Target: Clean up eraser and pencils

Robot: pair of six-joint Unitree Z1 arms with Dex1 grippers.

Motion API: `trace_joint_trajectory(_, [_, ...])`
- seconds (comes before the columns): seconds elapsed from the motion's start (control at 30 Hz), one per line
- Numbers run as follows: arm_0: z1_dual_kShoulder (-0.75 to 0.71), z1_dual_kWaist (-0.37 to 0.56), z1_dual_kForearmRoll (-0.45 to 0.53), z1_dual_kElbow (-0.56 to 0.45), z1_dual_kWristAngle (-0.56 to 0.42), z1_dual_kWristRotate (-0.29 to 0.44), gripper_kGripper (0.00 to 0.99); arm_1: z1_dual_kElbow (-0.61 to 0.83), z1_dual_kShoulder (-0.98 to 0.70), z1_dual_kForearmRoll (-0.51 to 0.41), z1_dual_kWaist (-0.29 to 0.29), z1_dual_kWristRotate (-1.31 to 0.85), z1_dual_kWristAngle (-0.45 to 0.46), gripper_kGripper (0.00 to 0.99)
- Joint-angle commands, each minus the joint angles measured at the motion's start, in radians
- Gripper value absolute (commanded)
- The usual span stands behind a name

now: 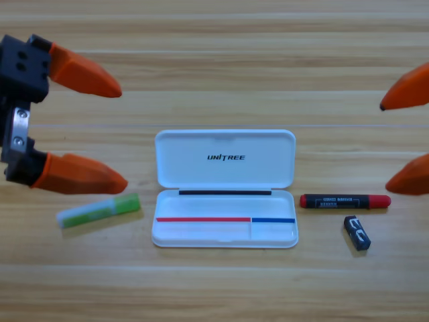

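The white UNITREE case (pixel 225 188) lies open in the middle of the table, lid flat toward the back. Right of it lies the black pencil with red ends (pixel 344 200), and just below that the small dark eraser (pixel 357 233). The pale whitish-green pencil (pixel 98 210) lies left of the case. My left gripper (pixel 123 134) sits open at the left edge, its lower jaw just above the green pencil, nothing between its jaws. My right gripper (pixel 385 145) shows only two orange jaw tips at the right edge, spread open above the black pencil.
The wooden table (pixel 214 288) stretches in front of the case and behind it. Both compartments of the case tray hold nothing.
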Motion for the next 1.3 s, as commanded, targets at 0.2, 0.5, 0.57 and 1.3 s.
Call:
trace_joint_trajectory(0.2, [0.059,-0.023,0.054,-0.014,-0.002,0.021,0.976,0.036,0.019,-0.006,0.051,0.004,-0.007,0.973])
trace_joint_trajectory(0.5, [0.083,-0.023,0.083,-0.041,-0.002,0.032,0.977,0.067,0.001,-0.006,0.051,0.104,-0.153,0.973])
trace_joint_trajectory(0.57, [0.117,-0.021,0.127,-0.078,0.006,0.053,0.980,0.081,-0.001,-0.003,0.049,0.165,-0.245,0.974])
trace_joint_trajectory(1.3, [0.573,0.177,0.542,-0.345,0.323,0.210,0.980,0.072,0.485,-0.037,0.030,0.589,-0.507,0.990])
